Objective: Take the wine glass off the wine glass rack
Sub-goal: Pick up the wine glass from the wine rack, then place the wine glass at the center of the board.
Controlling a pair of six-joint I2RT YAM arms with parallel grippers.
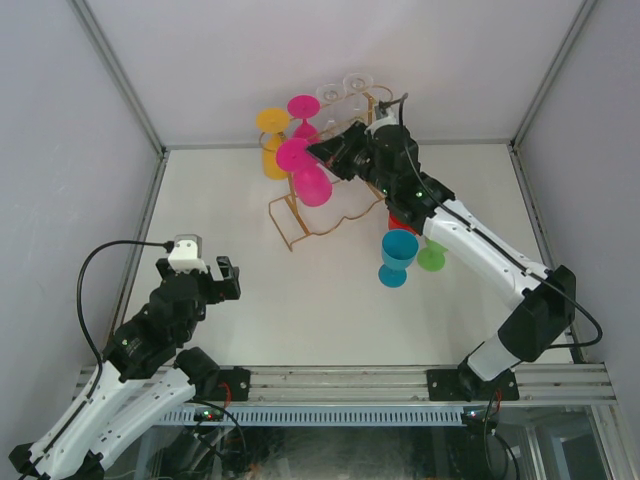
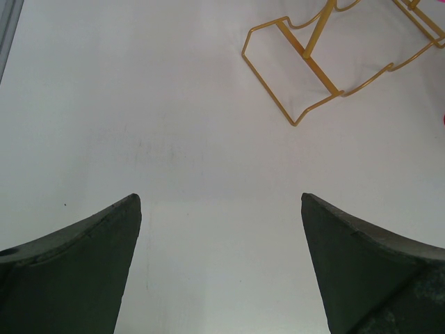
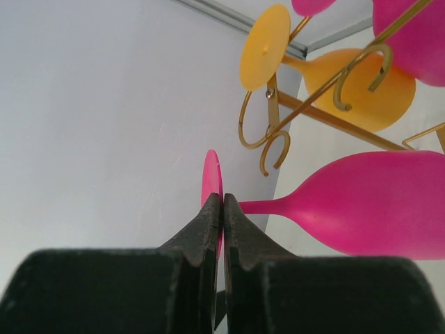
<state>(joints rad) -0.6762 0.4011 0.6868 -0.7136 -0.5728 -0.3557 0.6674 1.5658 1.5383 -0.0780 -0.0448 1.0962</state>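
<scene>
The gold wire wine glass rack [image 1: 290, 215] stands at the back middle of the table. My right gripper [image 1: 322, 150] is shut on the round foot of a pink wine glass [image 1: 311, 183], which hangs upside down. In the right wrist view the fingertips [image 3: 223, 203] pinch the foot's edge, and the pink wine glass [image 3: 375, 202] has its stem and bowl to the right. The foot sits just below the rack's curled loops [image 3: 272, 149], apart from them. My left gripper [image 1: 222, 280] is open and empty over bare table [image 2: 221, 202], near the rack's base [image 2: 306, 59].
A yellow glass [image 1: 272, 140], a second pink glass [image 1: 303, 107] and clear glasses [image 1: 345, 90] hang on the rack. A blue glass [image 1: 397, 255], a green glass [image 1: 431, 258] and something red [image 1: 400, 222] sit under my right arm. White walls enclose the table.
</scene>
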